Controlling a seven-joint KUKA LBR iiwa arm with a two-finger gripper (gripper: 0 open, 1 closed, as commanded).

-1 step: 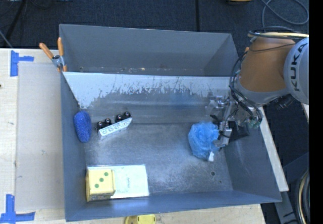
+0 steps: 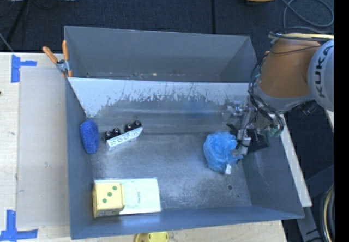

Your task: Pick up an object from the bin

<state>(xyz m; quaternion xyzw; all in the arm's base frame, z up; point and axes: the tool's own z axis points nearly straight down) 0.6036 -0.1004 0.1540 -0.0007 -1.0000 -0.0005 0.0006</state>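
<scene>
Crumpled blue bag (image 2: 218,151) lies lengthwise near-to-far beside the gripper (image 2: 240,146).

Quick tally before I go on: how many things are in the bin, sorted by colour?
Blue: 2 (roll, crumpled bag)
Yellow: 1 (dotted block)
White: 1 (flat card)
Black and white: 1 (knobbed strip)
Total: 5
</scene>
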